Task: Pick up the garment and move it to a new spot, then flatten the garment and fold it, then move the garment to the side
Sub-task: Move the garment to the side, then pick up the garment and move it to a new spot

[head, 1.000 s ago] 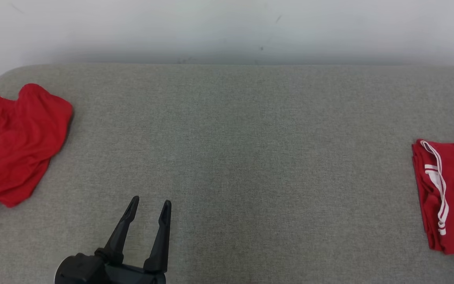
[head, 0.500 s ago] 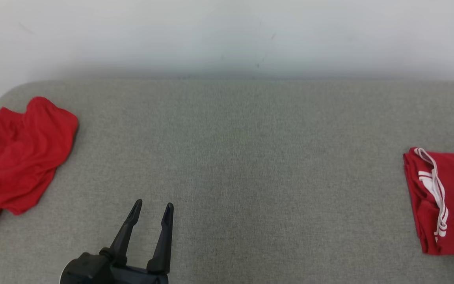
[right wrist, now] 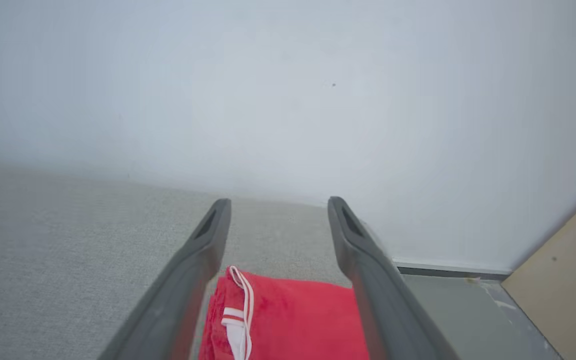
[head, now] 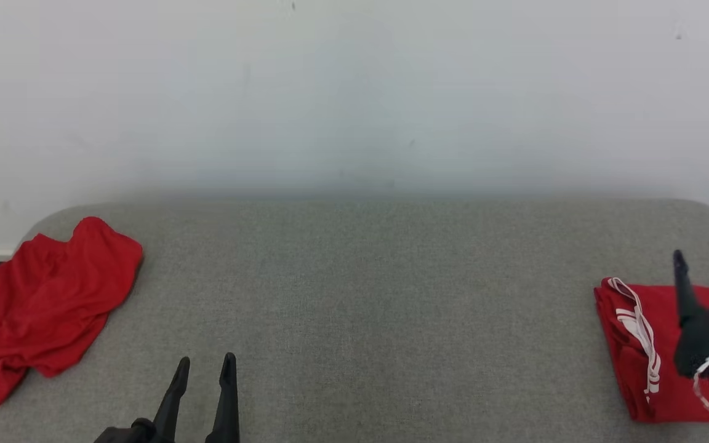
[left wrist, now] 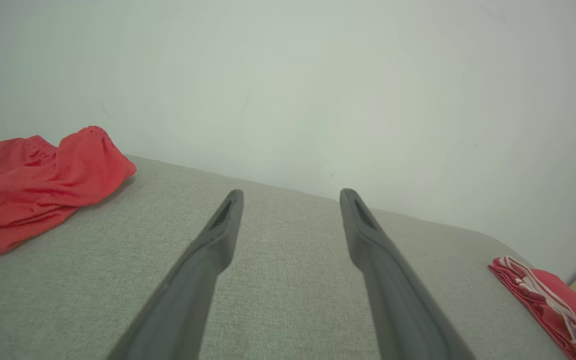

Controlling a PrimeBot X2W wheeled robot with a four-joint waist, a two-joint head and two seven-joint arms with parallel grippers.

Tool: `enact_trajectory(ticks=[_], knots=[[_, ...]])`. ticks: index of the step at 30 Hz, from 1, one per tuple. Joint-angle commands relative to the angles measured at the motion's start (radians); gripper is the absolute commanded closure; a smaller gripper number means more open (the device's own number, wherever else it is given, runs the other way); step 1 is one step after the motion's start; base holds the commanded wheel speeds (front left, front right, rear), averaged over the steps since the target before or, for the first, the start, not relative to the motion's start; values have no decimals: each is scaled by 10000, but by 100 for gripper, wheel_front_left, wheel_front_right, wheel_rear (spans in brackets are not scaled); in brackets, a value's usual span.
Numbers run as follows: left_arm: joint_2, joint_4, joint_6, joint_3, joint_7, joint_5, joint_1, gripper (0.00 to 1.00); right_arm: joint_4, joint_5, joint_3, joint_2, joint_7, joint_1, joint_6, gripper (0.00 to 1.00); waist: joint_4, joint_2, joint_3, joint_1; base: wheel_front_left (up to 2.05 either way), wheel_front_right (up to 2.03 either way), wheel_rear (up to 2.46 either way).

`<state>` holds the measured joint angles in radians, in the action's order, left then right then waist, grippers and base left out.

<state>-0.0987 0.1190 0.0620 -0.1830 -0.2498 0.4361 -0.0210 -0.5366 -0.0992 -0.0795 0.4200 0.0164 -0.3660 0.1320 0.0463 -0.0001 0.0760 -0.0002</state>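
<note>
While right fingers [head: 684,289] gape, garment [head: 665,394] beneath — folded

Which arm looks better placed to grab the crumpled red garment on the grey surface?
Left. The left fingers, open and empty, sit nearer the crumpled red garment; the right fingers hover open above the folded red garment opposite.
</note>
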Motion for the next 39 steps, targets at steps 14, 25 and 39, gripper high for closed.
enact_trajectory(ticks=[14,25,39], knots=[[112,451,164,731,-153,-445,-465,0,4249,62,159,-3401,800,4302,-22,0,-284,1,950,2,0,0,0],[88,588,423,1370,-157,-1061,-1142,0,4797,-336,338,-3709,711,5013,-22,0,-585,1,1079,2,0,0,0],[242,693,606,1489,-157,-1194,-1105,0,4673,-681,379,-3710,639,5083,-22,0,-339,1,1064,2,0,0,0]])
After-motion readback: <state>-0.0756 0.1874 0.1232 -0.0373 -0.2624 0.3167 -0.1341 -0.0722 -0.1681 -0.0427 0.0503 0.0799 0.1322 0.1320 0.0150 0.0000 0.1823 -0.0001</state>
